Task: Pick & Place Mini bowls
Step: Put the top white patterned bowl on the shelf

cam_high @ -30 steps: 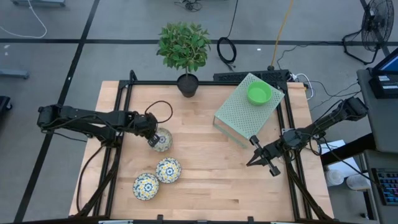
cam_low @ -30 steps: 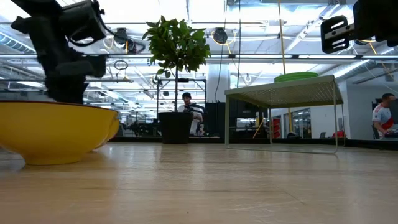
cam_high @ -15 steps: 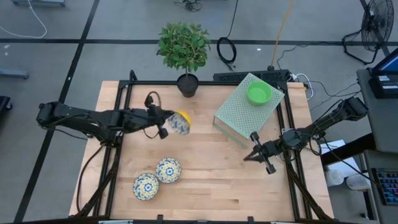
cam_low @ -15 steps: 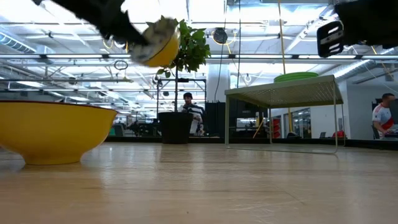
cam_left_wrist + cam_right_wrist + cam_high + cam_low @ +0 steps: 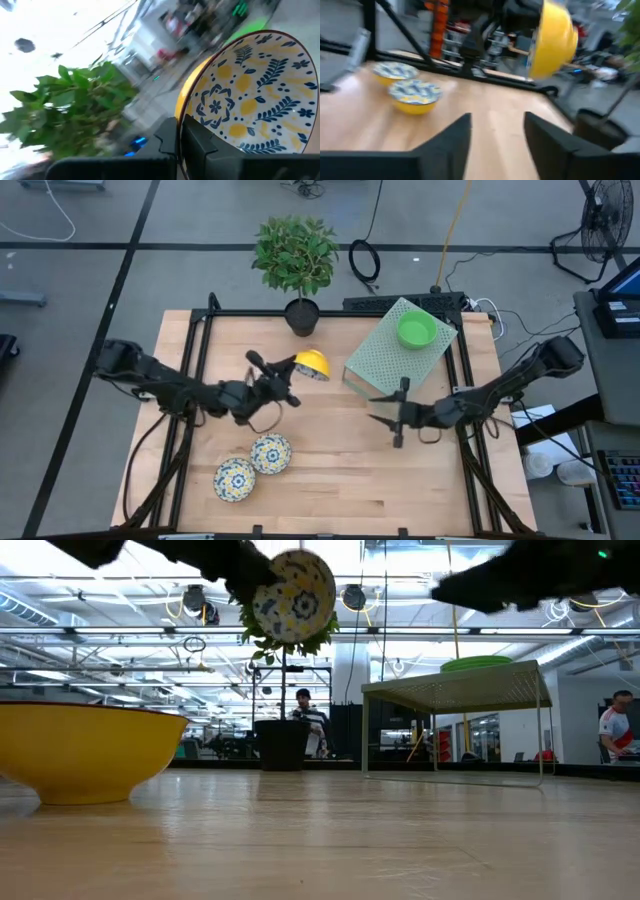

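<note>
worktop centre of frame: your left claw [image 5: 290, 383] has lifted a floral bowl [image 5: 312, 365] off it, clamped & tilted; right claw [image 5: 385, 407] just opened, prob. handover next.

One bowl [image 5: 416, 331] sits on the rack [image 5: 385, 365], right of the plant [image 5: 297, 260]; two bowls [image 5: 252, 466] lie near the table's [image 5: 330, 470] front-left.

A black-potted leafy plant [image 5: 296, 260] is set at the wooden table's [image 5: 330, 480] far edge, a perforated green stand [image 5: 385, 365] is placed near it, and a fan [image 5: 603, 220] is seen on the floor.
</note>
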### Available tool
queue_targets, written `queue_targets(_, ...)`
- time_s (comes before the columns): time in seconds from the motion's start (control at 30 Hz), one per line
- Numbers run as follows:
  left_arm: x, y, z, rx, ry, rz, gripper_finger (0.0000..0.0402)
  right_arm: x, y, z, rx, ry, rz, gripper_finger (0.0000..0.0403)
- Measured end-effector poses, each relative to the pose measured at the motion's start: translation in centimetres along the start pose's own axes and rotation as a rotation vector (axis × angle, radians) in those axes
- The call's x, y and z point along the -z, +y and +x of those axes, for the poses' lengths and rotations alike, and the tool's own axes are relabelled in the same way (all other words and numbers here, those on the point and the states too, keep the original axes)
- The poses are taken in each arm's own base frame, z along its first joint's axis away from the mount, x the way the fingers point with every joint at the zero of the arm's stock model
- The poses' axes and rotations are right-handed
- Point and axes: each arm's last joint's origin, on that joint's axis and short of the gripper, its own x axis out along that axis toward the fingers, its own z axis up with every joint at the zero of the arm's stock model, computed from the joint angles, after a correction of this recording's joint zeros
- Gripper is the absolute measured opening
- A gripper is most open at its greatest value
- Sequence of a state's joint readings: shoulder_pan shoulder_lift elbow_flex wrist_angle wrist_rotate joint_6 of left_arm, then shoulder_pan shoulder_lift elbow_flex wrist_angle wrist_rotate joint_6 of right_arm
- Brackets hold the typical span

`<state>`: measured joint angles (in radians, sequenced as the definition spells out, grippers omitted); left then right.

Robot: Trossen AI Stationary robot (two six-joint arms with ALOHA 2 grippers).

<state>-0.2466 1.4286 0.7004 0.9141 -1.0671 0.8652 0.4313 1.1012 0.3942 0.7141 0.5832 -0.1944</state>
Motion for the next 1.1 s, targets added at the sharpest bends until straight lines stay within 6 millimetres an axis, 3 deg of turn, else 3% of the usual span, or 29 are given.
queue_targets(0.17,-2.1,-1.1,0.4,-0.091,0.086,0.107,0.0009,-2.3,1.3,3.3,0.163,0.046,-0.189,0.0268)
queue_targets(0.37,-4.4,-2.8,-0.1,-0.06,0.063,0.199,0.0009,-4.4,2.1,7.0,0.322,0.08,-0.305,0.0291)
queue_targets(0.6,-6.0,-3.4,-1.0,-0.031,0.015,0.205,0.0009,-5.2,1.2,9.2,0.395,0.055,-0.236,0.0273)
queue_targets(0.87,-6.1,-3.3,-1.0,-0.032,0.012,0.193,0.0009,-5.1,-1.0,10.2,0.472,0.027,-0.114,0.0249)
queue_targets(0.97,-6.0,-3.3,-0.8,-0.037,0.018,0.182,0.001,-5.1,-1.2,10.2,0.479,0.025,-0.095,0.0218)
queue_targets(1.1,-6.0,-3.2,-0.8,-0.037,0.016,0.167,0.0009,-5.2,-1.3,10.2,0.476,0.01,-0.104,0.0136)
